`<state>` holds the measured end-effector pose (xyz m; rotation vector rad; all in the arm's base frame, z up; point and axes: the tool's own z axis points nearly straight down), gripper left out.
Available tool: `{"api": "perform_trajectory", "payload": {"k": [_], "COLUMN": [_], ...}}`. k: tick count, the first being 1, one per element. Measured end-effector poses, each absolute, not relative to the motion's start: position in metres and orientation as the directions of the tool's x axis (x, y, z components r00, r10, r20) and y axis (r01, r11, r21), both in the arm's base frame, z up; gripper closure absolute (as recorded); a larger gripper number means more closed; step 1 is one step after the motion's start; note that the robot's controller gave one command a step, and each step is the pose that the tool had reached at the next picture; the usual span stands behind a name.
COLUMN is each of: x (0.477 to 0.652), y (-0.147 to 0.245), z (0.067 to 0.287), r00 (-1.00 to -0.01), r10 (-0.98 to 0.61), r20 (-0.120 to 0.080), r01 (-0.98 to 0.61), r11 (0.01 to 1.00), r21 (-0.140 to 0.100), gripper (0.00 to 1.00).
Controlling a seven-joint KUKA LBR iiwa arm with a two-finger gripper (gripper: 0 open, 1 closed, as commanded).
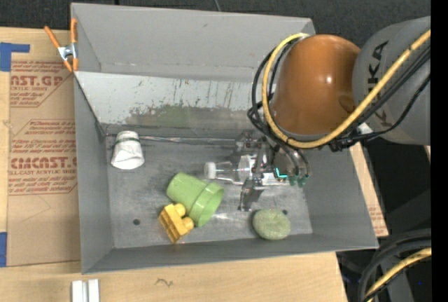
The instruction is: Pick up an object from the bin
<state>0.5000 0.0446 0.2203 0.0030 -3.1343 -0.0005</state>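
The gripper (246, 195) is held low in the bin (210, 87), between a green cup (194, 195) lying on its side to the left and a rounded green lump (271, 224) just nearer, presumably to grasp the clear plastic bottle at its fingers. The claw's opening cannot be told; nothing is seen held.

Even overhead light, glossy highlight on orange wrist cover (315, 87), soft shadows inside grey bin (140, 199)

Bare bin floor (175, 153) between white cup (128, 152) and green cup (196, 197); yellow block (175, 221), green lump (271, 224) along near wall
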Motion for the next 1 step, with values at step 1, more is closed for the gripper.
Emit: {"api": "perform_trajectory", "payload": {"k": [1], "x": [0.5017], "y": [0.0443], "z": [0.2244], "r00": [-1.0], "r10": [0.0], "r20": [-0.001], "r01": [0.0], "r11": [1.0], "r21": [0.001], "gripper": [1.0]}}
